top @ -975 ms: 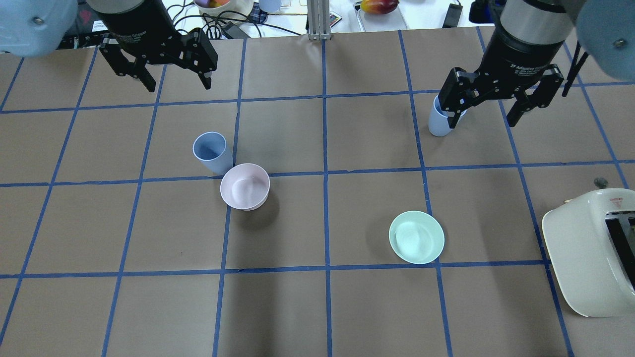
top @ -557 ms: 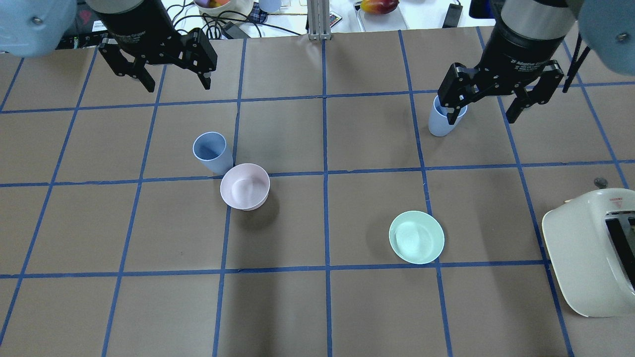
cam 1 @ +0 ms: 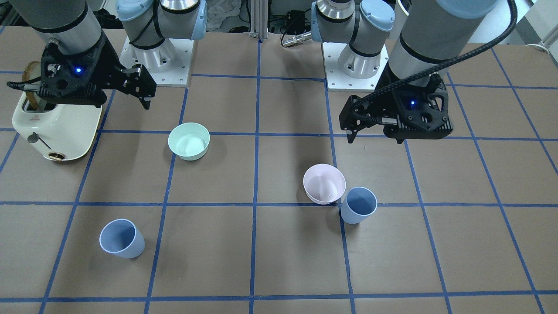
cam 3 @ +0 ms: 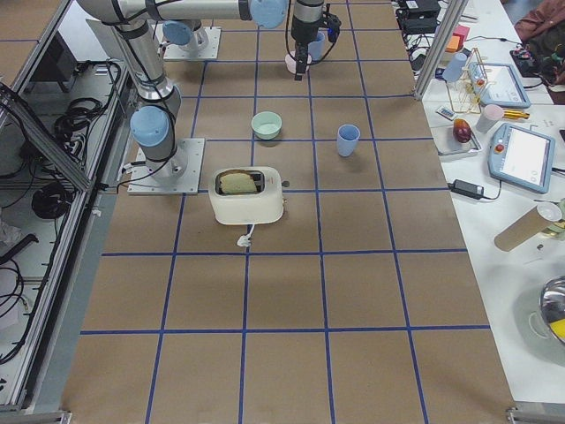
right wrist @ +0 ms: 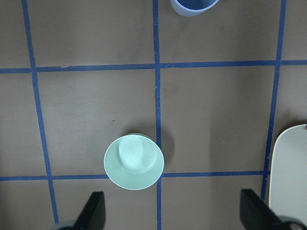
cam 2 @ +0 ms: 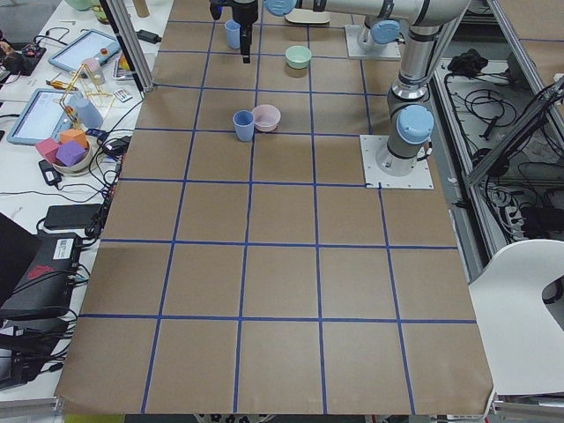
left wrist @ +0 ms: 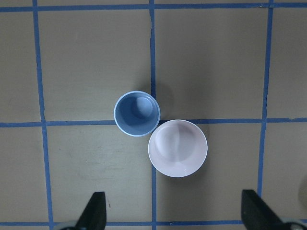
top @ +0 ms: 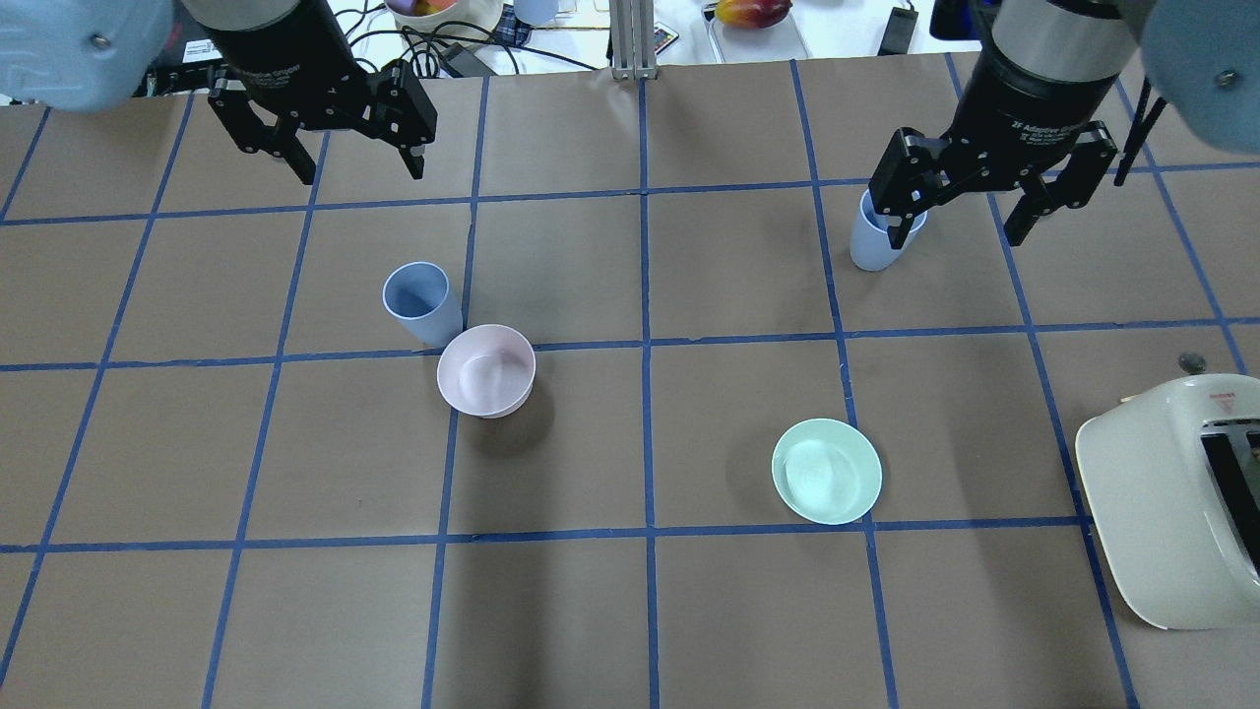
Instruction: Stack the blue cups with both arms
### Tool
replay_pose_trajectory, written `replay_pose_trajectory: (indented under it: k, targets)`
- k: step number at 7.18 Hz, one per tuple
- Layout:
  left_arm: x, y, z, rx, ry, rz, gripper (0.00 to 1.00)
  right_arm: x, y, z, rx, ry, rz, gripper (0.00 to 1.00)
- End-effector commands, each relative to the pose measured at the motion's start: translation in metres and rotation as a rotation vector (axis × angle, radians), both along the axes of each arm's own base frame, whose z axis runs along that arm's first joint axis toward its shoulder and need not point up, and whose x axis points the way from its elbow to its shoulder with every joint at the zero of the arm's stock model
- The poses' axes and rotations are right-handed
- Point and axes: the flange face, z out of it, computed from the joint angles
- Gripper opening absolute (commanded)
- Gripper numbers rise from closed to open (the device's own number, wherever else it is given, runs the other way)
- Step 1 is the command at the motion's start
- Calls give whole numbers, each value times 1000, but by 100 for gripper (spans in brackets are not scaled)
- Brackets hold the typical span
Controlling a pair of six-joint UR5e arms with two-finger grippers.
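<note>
One blue cup (top: pixel 418 300) stands upright, touching the pale pink bowl (top: pixel 486 370); the left wrist view shows both, cup (left wrist: pixel 136 113) and bowl (left wrist: pixel 177 148). The second blue cup (top: pixel 872 244) stands alone at the far right, partly behind a finger of my right gripper; it is cut off at the top edge of the right wrist view (right wrist: pixel 194 5). My left gripper (top: pixel 359 169) is open and empty, high above the table, back from the first cup. My right gripper (top: pixel 955 234) is open and empty, high above the table.
A mint-green bowl (top: pixel 827 471) sits right of centre, below my right gripper in its wrist view (right wrist: pixel 134 161). A cream toaster (top: pixel 1171 502) stands at the near right edge. Blue tape lines grid the brown table. Clutter lies beyond the far edge.
Both grippers have shifted only slightly: the left a little to the right, the right a little toward the far side. Both stay open. The cups and bowls have not moved.
</note>
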Motion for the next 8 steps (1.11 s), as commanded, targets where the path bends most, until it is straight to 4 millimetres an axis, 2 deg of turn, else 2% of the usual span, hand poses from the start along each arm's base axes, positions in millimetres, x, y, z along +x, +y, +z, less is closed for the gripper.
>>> replay_pose_trajectory:
  k: [1,2,4,5,6,7,8]
  targets:
    - [0,-29,-64,76,0,-8,100,-1,-1,-1,0,6,8,100]
    - [0,-41,-107,92,0,-8,100,-1,-1,-2,2,-2,11,100]
    - [0,-34,-190,164,-5,-6,100,-12,-16,-18,29,4,-7,100]
    - [1,-26,-213,197,-7,-3,100,-25,-39,-43,58,-1,-30,100]
    - [2,-23,-231,211,-9,-3,100,-49,-83,-61,-64,-6,-63,100]
    - [0,-26,-235,169,-6,-6,93,-70,-114,-86,-127,-1,-42,100]
    - [1,-26,-236,169,-8,-6,82,-77,-134,-98,-158,2,47,100]
